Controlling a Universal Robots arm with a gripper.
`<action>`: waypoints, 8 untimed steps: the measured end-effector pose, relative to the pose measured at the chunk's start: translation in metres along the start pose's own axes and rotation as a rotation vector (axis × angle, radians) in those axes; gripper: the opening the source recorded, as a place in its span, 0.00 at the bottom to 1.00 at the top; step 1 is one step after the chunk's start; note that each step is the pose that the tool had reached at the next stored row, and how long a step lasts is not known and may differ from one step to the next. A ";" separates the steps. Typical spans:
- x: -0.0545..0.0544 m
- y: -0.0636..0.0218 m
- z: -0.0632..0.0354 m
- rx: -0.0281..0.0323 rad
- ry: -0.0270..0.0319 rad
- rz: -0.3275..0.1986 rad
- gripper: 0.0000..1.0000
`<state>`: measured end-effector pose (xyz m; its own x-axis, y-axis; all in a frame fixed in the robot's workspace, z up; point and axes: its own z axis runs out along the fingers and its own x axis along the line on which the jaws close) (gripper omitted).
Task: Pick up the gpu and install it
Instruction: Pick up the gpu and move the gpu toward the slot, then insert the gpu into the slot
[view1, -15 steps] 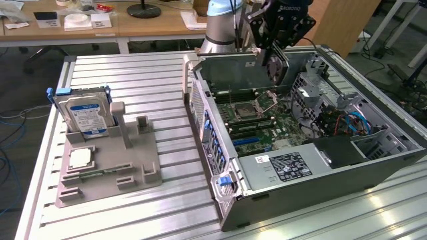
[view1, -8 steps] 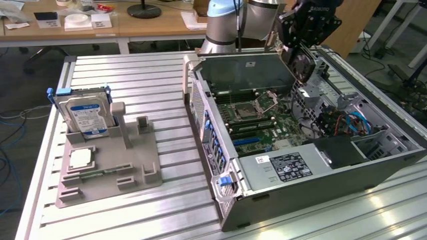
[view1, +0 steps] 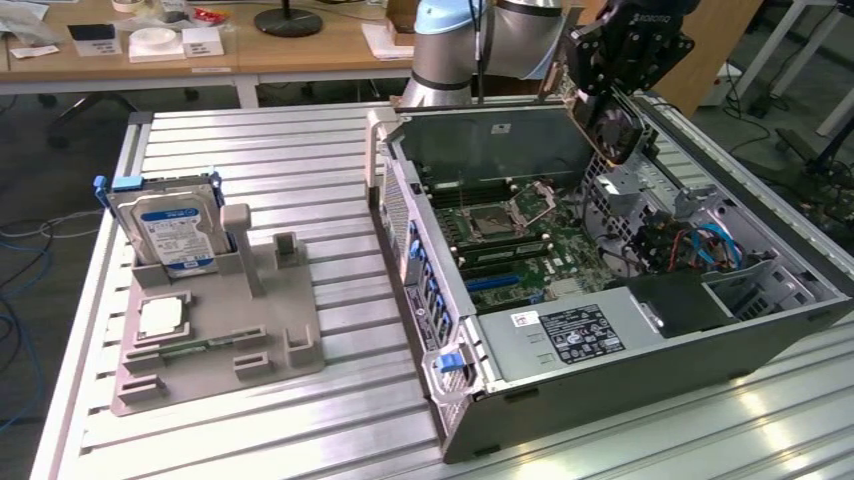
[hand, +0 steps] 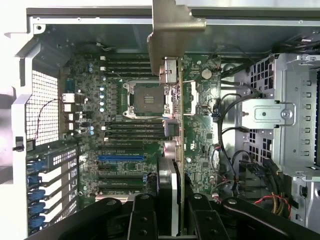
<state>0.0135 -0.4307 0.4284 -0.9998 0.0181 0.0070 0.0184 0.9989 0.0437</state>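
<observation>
The arm rises behind the open case and bends over it, with the tool pointing down into the interior. The tool is pinching the gpu, one finger on each flat side of the card.

The gpu hangs on edge directly under the tool, slightly tilted, up near the case's rim and clear of the motherboard. In the wrist view it is edge-on, just beside the CPU socket, with its metal bracket at the end farthest from the fingers. The blue slot lies off to one side of the card.

The hard drive stands in the grey holder on the tabletop, well apart from the tool.
</observation>
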 end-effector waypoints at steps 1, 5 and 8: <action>0.000 0.0000 0.0000 0.0001 0.0000 0.000 0.28; 0.000 0.0000 0.0000 0.0000 -0.0001 0.000 0.28; 0.000 0.0000 0.0000 0.0000 0.0000 0.000 0.28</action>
<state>0.0136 -0.4307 0.4284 -0.9998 0.0180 0.0070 0.0183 0.9989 0.0437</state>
